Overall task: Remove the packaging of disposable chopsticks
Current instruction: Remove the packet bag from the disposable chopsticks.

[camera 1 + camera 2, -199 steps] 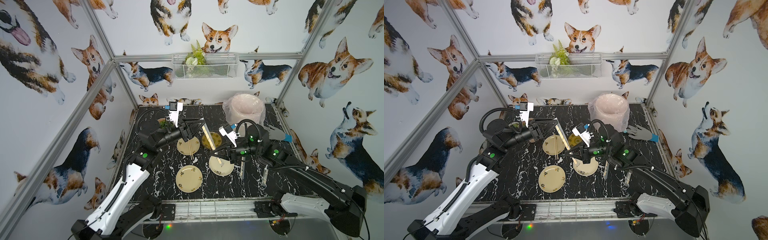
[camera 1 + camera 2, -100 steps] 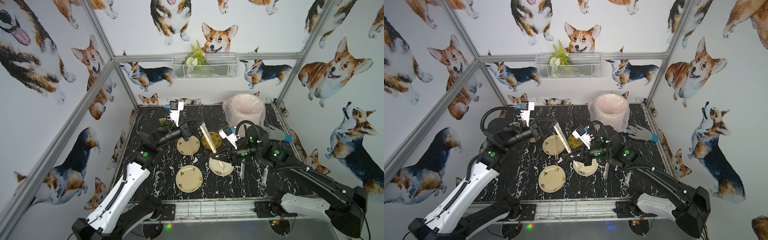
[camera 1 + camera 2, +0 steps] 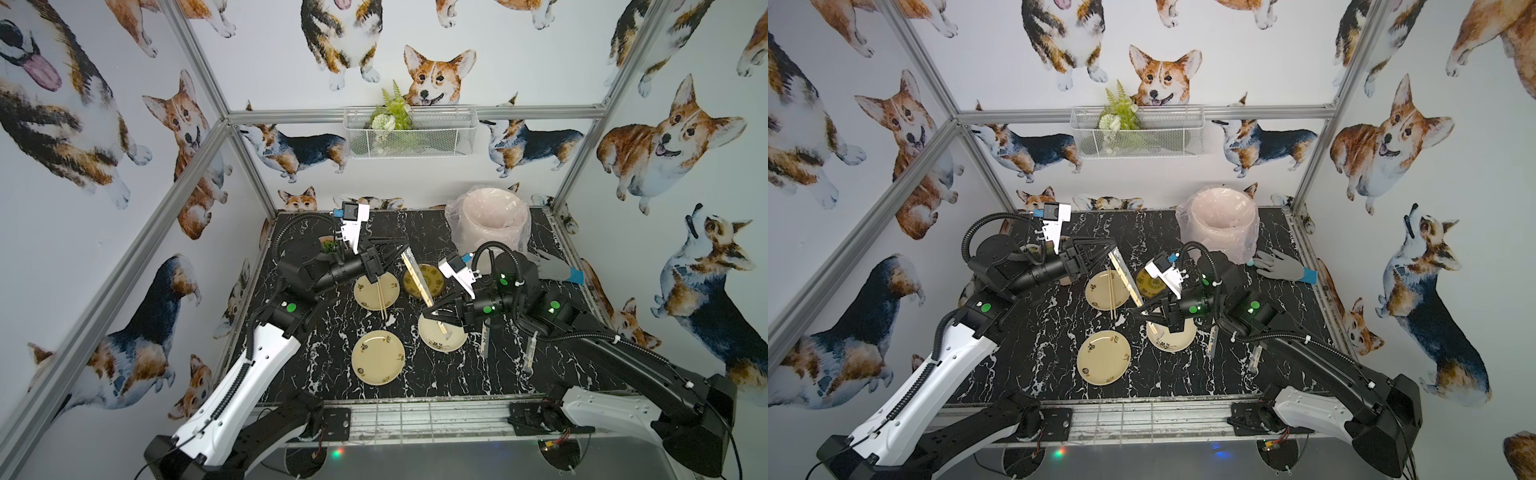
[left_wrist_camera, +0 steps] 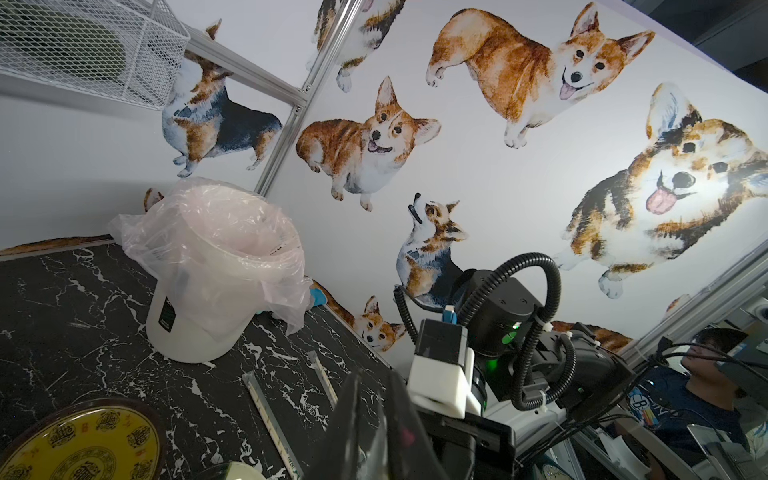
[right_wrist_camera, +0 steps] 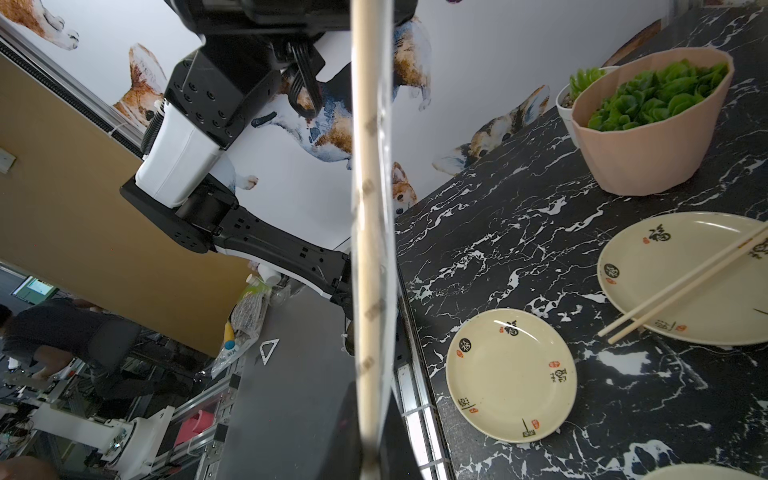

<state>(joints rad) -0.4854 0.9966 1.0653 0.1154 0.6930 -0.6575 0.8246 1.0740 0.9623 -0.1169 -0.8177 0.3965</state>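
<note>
Right now a clear plastic sleeve [image 3: 417, 276] is being pulled off one pair of chopsticks [image 5: 368, 208]. The pair is held up in the air over the middle of the table [image 3: 316, 365], slanting from far to near. The right gripper [image 3: 434, 312] has its fingers clamped on the near end of the chopsticks. The left gripper [image 3: 405, 249] has its fingers close around the far end of the sleeve, but I cannot tell if they pinch it. Next, I think, the left must squeeze only the thin plastic and pull away from the straight, pale wooden sticks.
</note>
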